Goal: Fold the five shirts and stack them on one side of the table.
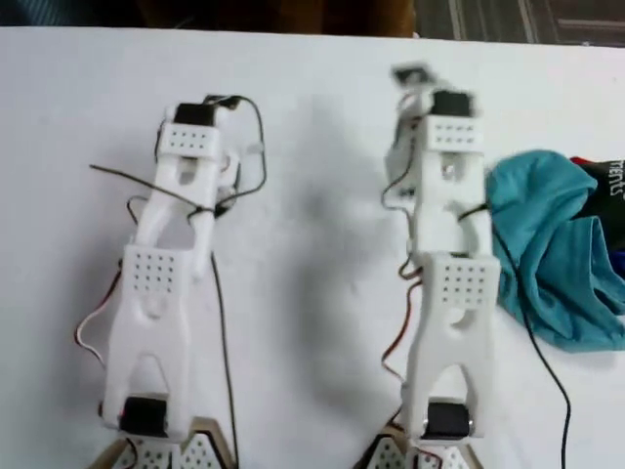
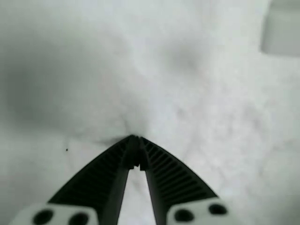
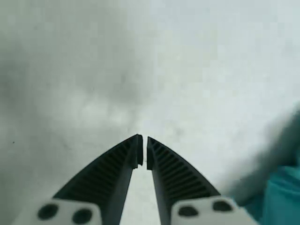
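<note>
A crumpled teal shirt (image 1: pixel 552 249) lies in a heap at the table's right side, over darker shirts (image 1: pixel 607 200) that reach the right edge. The right arm (image 1: pixel 454 278) stands folded just left of the heap. My right gripper (image 3: pixel 142 140) points down at the bare white table, shut with nothing in it, and the teal shirt (image 3: pixel 281 199) shows beside it, apart from the fingers. The left arm (image 1: pixel 161 278) stands folded on the left half of the table. My left gripper (image 2: pixel 135 140) is shut and empty, its tips close above the table.
The white table (image 1: pixel 312 244) is bare between the two arms and to the left. Thin cables (image 1: pixel 225 342) run along both arms. The table's far edge meets a dark floor (image 1: pixel 293 12). A pale blurred block (image 2: pixel 281 28) sits at the edge of the left wrist view.
</note>
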`<state>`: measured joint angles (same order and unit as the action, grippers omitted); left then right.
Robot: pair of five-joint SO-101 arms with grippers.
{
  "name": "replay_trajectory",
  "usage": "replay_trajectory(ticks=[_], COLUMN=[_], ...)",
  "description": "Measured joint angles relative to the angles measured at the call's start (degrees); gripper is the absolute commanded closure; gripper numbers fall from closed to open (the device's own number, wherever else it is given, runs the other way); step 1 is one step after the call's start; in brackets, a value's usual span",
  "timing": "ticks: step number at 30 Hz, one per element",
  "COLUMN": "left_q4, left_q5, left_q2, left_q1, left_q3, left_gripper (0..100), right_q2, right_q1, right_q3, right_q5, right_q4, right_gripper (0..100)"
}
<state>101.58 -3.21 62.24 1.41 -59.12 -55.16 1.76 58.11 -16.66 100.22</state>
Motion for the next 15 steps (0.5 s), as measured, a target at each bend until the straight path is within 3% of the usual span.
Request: replay_trajectory(ticks=[15], left_q4=[0.0], left_q5=[0.35], left_q2=[-1.14], left_q1=[-2.02], left_q3=[7.65], left_gripper=[98], right_q2=[-4.4], right_q1=[9.14], right_q3=[-1.23], right_q5=[1.32], right_q4=[-2.9], right_gripper=[97.9])
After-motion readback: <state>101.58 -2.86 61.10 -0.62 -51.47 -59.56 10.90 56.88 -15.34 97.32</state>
